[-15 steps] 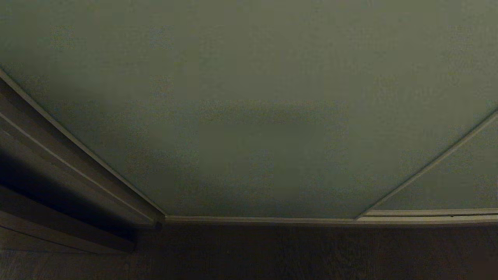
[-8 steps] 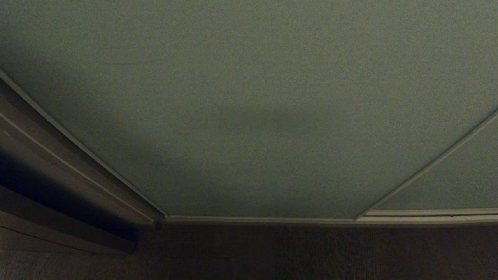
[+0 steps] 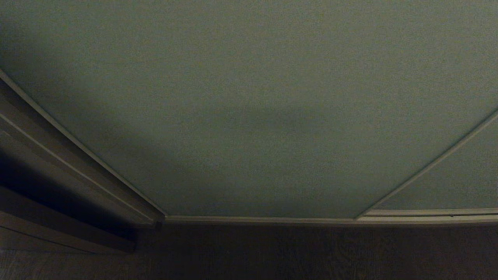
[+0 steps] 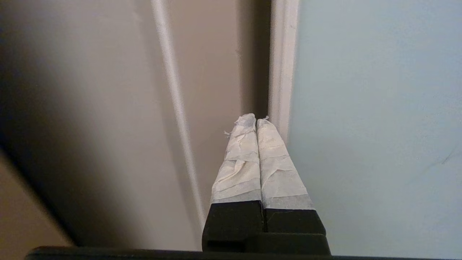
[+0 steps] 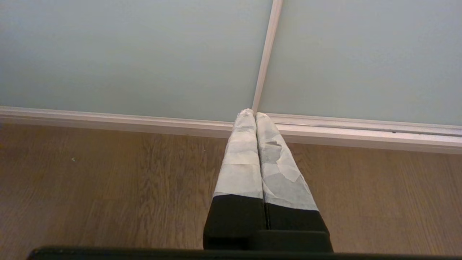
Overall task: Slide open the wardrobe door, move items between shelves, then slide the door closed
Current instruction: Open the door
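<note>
Left gripper (image 4: 256,120), left wrist view: taped fingers pressed together with nothing between them, tips pointing at the dark slot between the brown wooden frame (image 4: 209,72) and the silvery edge strip (image 4: 283,65) of the sliding wardrobe door (image 4: 375,108); whether the tips touch the strip cannot be told.

Right wrist view: right gripper (image 5: 255,115) parked low, fingers likewise pressed together and empty, aimed at the floor (image 5: 90,180) near the bottom rail (image 5: 361,133), where the door meets a second panel (image 5: 361,54).

Head view: the door (image 3: 249,97) fills the scene and is fully closed, its left edge meeting the frame (image 3: 46,155); neither arm shows, and the items and shelves are hidden behind it.

Judgement: the step in hand is opening. It is best done by seating the closed fingertips in the slot behind the edge strip, then pushing parallel to the rail, steadily, without levering outward against the panel.
</note>
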